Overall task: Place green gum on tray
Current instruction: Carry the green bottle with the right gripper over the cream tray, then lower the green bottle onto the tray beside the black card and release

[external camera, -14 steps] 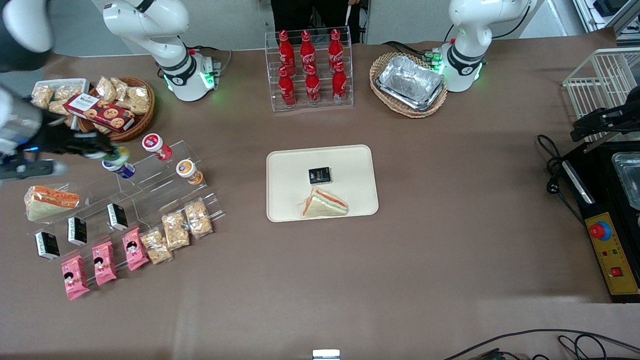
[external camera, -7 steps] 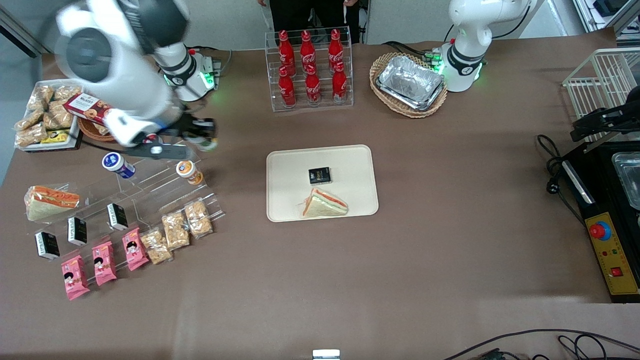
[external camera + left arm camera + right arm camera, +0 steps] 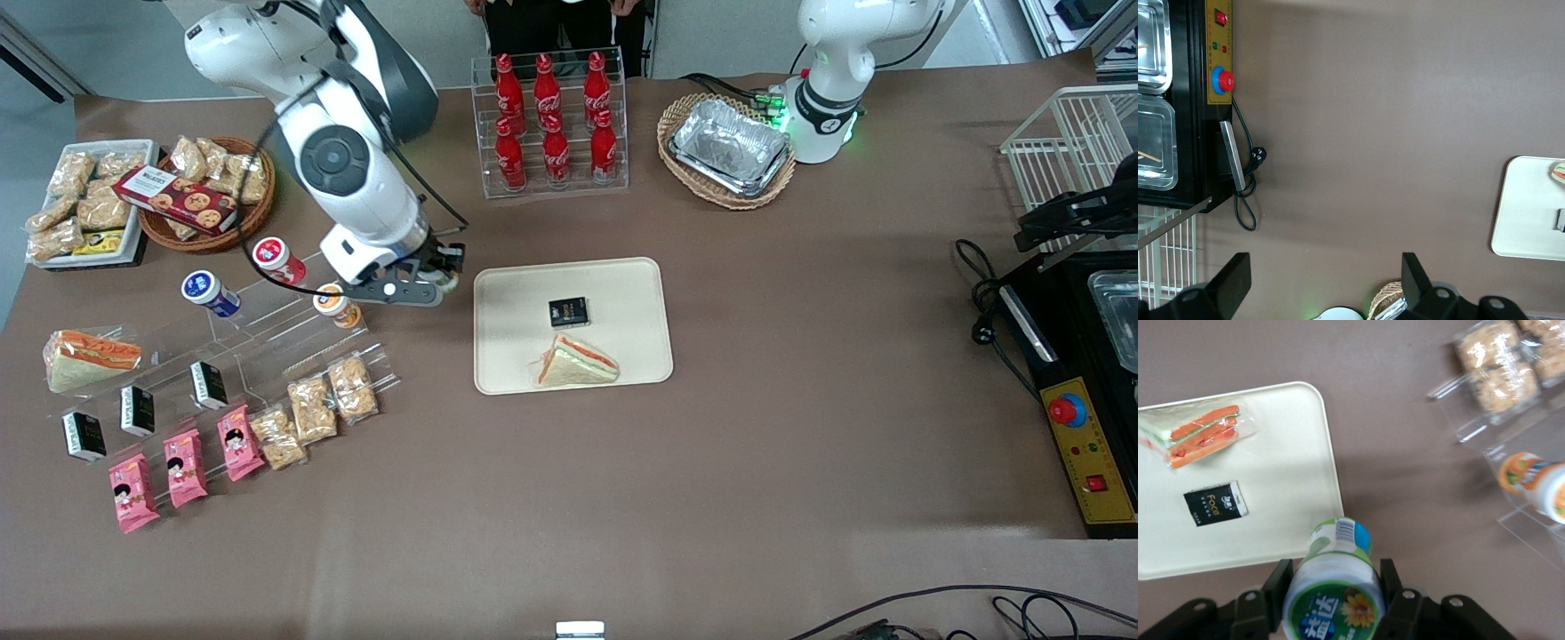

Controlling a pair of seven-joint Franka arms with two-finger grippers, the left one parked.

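Overhead, the green gum (image 3: 1335, 583) was gripped in the hand (image 3: 437, 277), held above the brown-covered desk (image 3: 800, 373) just beside the tray (image 3: 622, 293). Snacks and bottles were spread across the desk.

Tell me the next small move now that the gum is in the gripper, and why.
Probably carry on sideways over the tray, then lower. The gripper is shut on the green gum just short of the tray's rim, and bare tray lies beside the black packet and sandwich.
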